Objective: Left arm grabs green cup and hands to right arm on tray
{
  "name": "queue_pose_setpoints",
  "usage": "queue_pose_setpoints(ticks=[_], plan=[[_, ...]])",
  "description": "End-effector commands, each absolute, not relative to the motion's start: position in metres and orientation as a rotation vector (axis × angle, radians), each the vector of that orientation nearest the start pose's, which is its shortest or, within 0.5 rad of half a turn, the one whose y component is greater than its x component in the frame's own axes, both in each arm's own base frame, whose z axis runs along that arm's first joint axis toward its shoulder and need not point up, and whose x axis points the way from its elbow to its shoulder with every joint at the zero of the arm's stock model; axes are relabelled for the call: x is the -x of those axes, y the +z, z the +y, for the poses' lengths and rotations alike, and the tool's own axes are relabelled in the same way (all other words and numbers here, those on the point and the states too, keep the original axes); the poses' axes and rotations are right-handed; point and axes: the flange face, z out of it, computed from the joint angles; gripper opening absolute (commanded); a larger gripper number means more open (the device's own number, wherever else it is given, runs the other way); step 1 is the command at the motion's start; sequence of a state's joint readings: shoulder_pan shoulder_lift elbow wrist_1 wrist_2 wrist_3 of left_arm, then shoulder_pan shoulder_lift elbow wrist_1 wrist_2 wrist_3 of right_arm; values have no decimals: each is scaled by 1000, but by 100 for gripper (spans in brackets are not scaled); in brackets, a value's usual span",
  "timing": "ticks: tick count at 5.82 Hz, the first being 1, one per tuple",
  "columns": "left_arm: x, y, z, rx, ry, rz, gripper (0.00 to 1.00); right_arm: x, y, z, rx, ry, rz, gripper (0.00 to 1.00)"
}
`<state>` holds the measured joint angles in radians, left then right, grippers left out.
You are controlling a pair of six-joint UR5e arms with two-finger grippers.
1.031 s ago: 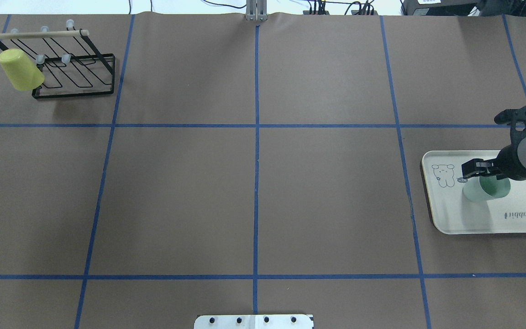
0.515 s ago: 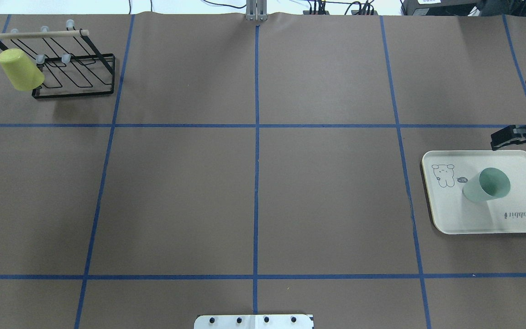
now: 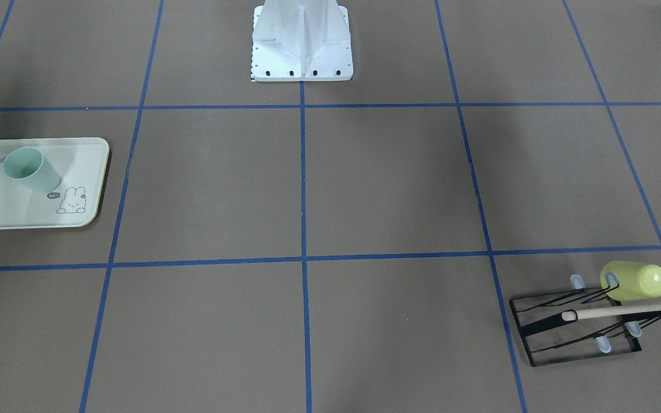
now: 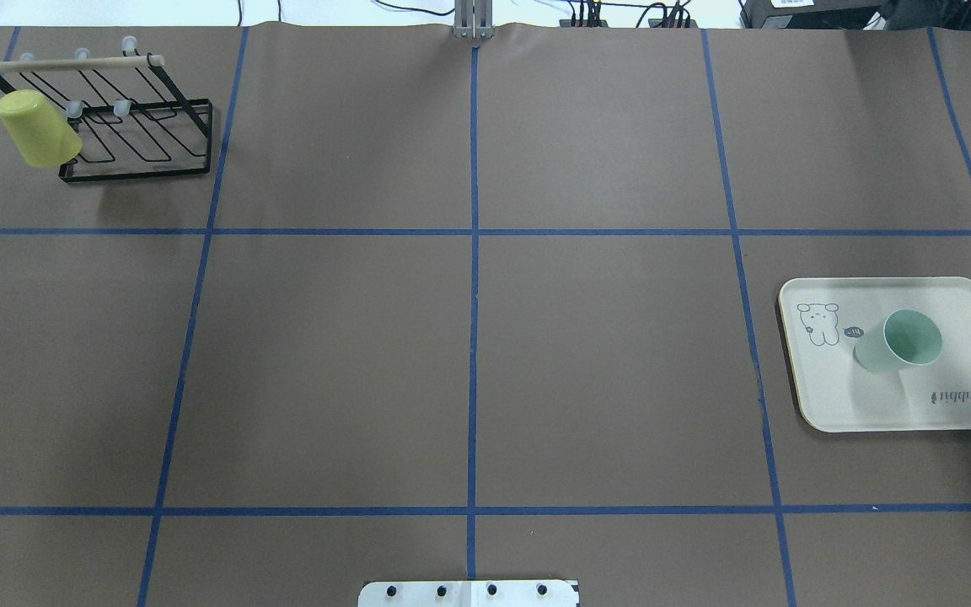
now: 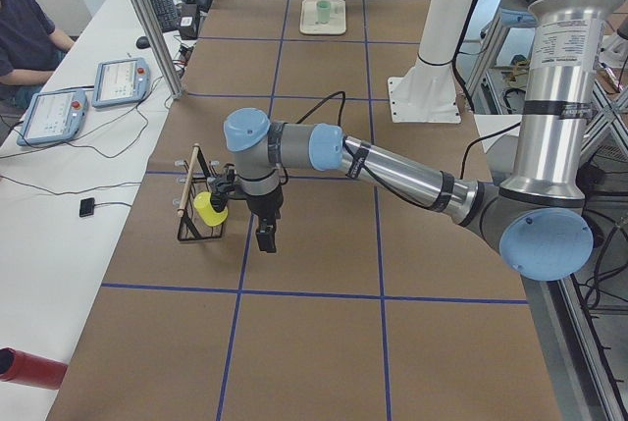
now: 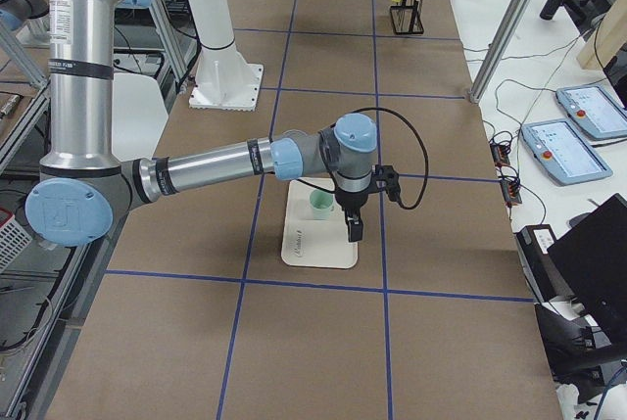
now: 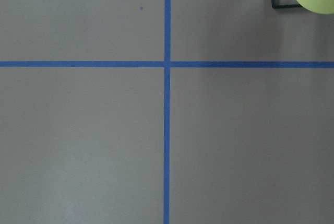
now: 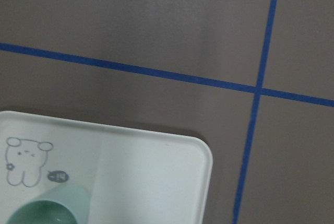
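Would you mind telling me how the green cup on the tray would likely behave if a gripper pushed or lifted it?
The green cup looks empty and thin-walled, so it is probably light. It stands upright on its narrower base on the tray, so a high push may tip it. Its smooth, tapered wall might slip from fingers.
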<state>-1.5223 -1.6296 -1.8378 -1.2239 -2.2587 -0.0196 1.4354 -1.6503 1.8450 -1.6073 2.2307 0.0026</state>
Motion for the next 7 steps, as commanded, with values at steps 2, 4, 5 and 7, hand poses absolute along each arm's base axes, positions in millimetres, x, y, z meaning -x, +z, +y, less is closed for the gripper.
queue_pose_setpoints(ticks=[2, 4, 5, 7], plan=[[87, 580, -476, 48, 34, 778, 100, -87, 648, -404, -70, -127, -675, 100], [89, 587, -460, 49, 27, 763, 100, -88, 646, -407, -72, -114, -668, 100], [89, 578, -459, 33, 30, 763, 100, -88, 645, -408, -75, -117, -670, 100], [86, 571, -460, 13, 56, 762, 100, -88, 642, -409, -81, -119, -668, 100]])
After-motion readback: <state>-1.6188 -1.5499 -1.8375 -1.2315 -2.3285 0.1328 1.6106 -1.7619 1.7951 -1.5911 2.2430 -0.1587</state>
